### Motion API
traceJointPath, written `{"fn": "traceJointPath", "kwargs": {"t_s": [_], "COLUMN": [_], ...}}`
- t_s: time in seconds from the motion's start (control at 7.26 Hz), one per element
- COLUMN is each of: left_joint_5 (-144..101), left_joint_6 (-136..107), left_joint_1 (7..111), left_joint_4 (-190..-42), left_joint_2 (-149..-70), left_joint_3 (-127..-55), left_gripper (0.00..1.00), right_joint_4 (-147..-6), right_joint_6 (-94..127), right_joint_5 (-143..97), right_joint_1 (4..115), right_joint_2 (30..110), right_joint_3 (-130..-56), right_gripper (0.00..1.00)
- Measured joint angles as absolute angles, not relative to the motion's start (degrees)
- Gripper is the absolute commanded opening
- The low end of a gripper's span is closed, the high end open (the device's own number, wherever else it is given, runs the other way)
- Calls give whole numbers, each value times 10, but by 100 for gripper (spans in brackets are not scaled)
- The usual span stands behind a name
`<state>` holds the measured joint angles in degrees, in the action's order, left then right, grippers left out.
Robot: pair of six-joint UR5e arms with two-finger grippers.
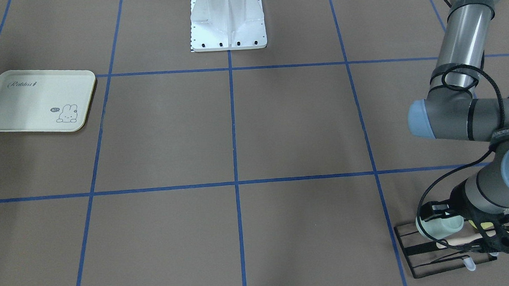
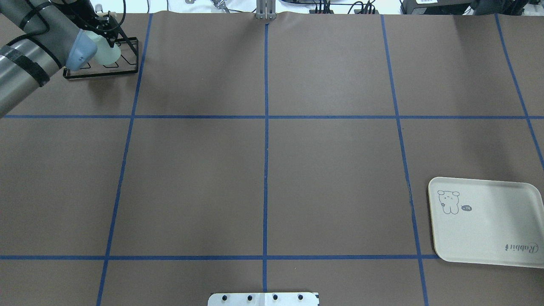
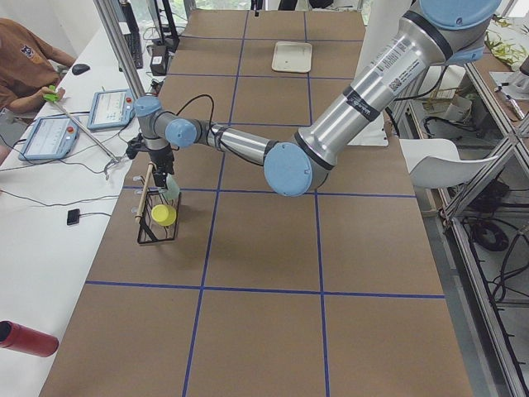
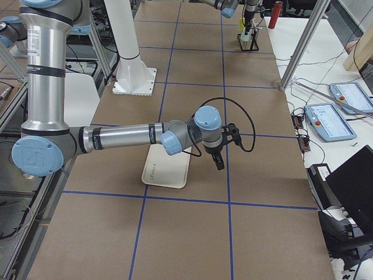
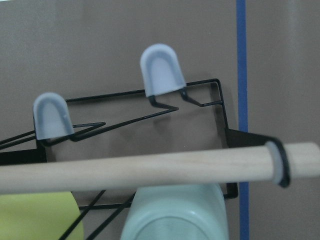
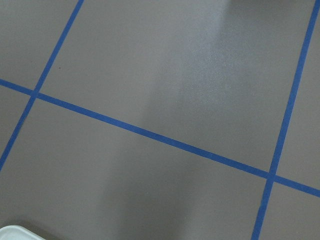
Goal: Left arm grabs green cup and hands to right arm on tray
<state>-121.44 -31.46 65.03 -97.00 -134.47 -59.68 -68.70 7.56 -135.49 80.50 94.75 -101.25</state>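
From over the robot's shoulders, the white base plate (image 2: 263,299) is nearest, at 6 o'clock on the table (image 2: 195,187).

Further out, at 4 o'clock, the tray (image 2: 488,229) lies flat. Its rabbit drawing is in the 10 o'clock corner and its lettering in the 4 o'clock corner.

The right arm (image 4: 122,137) stretches low near the tray. The right gripper (image 4: 220,164) points down above the table beside it. It shows only in the side view, so I cannot tell whether its fingers are apart or together. Its wrist camera catches a tray corner at 7 o'clock.

Farthest out, at 10 o'clock, a black wire rack (image 2: 102,73) stands by a blue tape line. The left arm (image 2: 25,63) reaches over the rack.

The green cup (image 1: 438,228) stands upside down in the rack, with a wooden dowel (image 5: 150,167) crossing just over it. In the left wrist view a yellow cup (image 3: 164,215) sits at 9 o'clock from the green one, just beside it. Two grey-capped prongs (image 5: 161,70) stand at 12 o'clock past the dowel.

The left gripper (image 1: 446,215) is right at the green cup. I cannot tell whether it is clamped on the cup or not.
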Motion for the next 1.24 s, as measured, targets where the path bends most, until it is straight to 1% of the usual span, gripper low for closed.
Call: {"fn": "traceJointPath", "kwargs": {"t_s": [0.14,0.28,0.69,0.96,1.24], "left_joint_5": [-1213,-1212,-1216,-1228,-1240], "left_joint_6": [-315,-315,-315,-307,-280], "left_joint_1": [651,651,664,685,701], "left_joint_4": [-970,-970,-965,-926,-828], "left_joint_2": [-1346,-1347,-1352,-1347,-1340], "left_joint_3": [-596,-595,-607,-664,-753], "left_gripper": [29,0,0,0,0], "right_joint_4": [-687,-687,-686,-686,-680], "right_joint_6": [76,76,76,75,75], "right_joint_5": [-1355,-1355,-1355,-1355,-1356], "right_joint_1": [805,805,804,803,802], "right_joint_2": [947,947,947,947,947], "right_joint_3": [-1012,-1013,-1014,-1015,-1014], "right_gripper": [100,100,100,100,100]}}
